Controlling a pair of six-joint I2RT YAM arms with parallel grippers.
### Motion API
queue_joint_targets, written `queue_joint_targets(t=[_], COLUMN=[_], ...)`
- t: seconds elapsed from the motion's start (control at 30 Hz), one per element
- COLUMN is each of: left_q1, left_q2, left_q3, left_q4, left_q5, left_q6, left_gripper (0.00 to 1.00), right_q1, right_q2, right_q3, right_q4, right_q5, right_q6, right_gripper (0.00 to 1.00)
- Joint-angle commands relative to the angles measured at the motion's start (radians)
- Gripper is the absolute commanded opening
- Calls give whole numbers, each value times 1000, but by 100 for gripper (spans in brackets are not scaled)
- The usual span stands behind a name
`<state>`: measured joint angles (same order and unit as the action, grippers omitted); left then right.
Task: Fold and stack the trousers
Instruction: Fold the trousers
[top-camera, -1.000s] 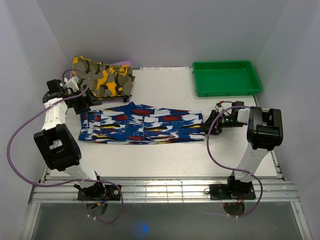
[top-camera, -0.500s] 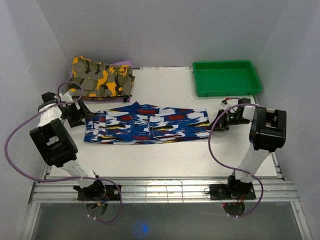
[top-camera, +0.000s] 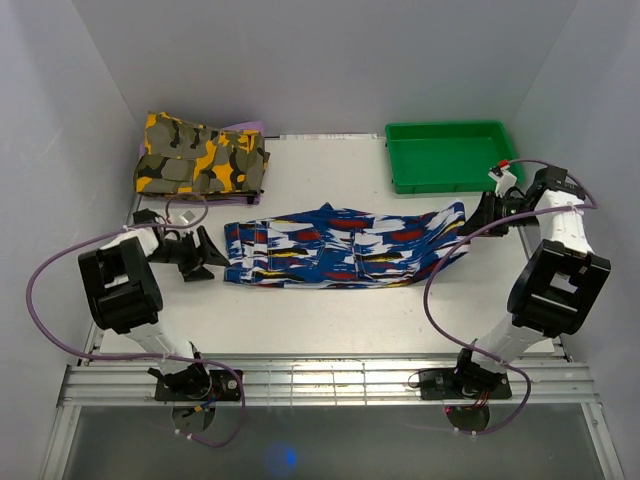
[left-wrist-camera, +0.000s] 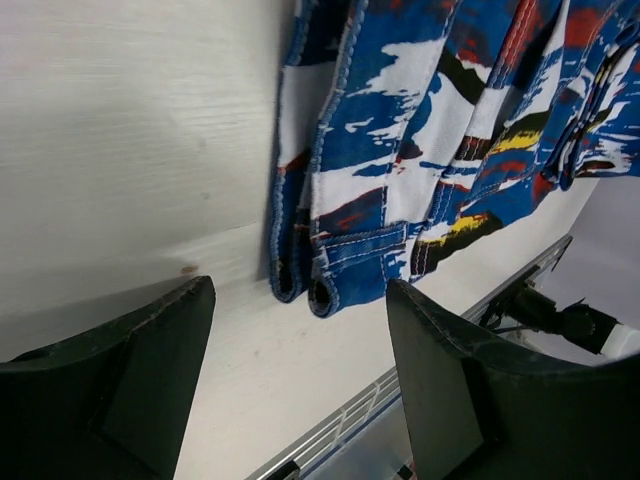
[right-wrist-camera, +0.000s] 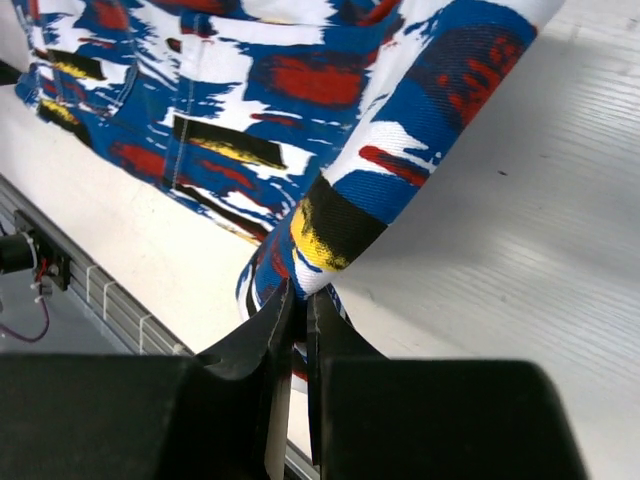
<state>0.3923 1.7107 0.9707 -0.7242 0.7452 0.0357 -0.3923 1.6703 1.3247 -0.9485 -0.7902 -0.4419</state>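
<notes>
The trousers (top-camera: 340, 245), royal blue with white, red, black and yellow streaks, lie folded lengthwise across the middle of the table. My right gripper (top-camera: 472, 222) is shut on their right end, which is pulled up off the table. In the right wrist view the cloth (right-wrist-camera: 300, 90) is pinched between the closed fingertips of that gripper (right-wrist-camera: 300, 310). My left gripper (top-camera: 205, 258) rests low on the table just left of the trousers' other end. It is open, and in the left wrist view the gripper (left-wrist-camera: 300, 390) has only bare table between its fingers, with the trousers' edge (left-wrist-camera: 320, 285) just ahead.
A folded yellow, olive and black camouflage garment (top-camera: 203, 153) lies at the back left corner. A green tray (top-camera: 455, 155) stands at the back right. Metal rails (top-camera: 320, 375) run along the table's near edge.
My right gripper shut on the trousers' right end and drew it right and upward, and the whole garment slid right. My left arm came down toward the near side, left of the trousers.
</notes>
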Motion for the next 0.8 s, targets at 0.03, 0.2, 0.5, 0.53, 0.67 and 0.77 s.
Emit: queue_joint_targets(t=[0.03,0.2,0.5,0.53,0.67,0.77], left_q1=[-82,-130,-136,-139,-159,-174], left_q2=[-46,12,99,110,159,168], left_q3=[-32,-24,13,14,25,17], left_q4=[118,196,247,249,253,253], left_q5=[36,-21,-47,-47,-32,-14], left_q6=[-72,-143,-166,-160,-154,-152], left_gripper=[79,67,45,43,23,4], right_q1=[65,161,357,372,481,561], right_q2=[-46,-43,-34,-24,-4,15], right_q3=[36,73,160,166,186,211], right_q4=[-69,-39,42,47,128,183], right_q5=[-69,-84,-83,-83,-69,-34], right_q6=[15,68,189,199,278,336], right_gripper=[8,8,8,8,8,8])
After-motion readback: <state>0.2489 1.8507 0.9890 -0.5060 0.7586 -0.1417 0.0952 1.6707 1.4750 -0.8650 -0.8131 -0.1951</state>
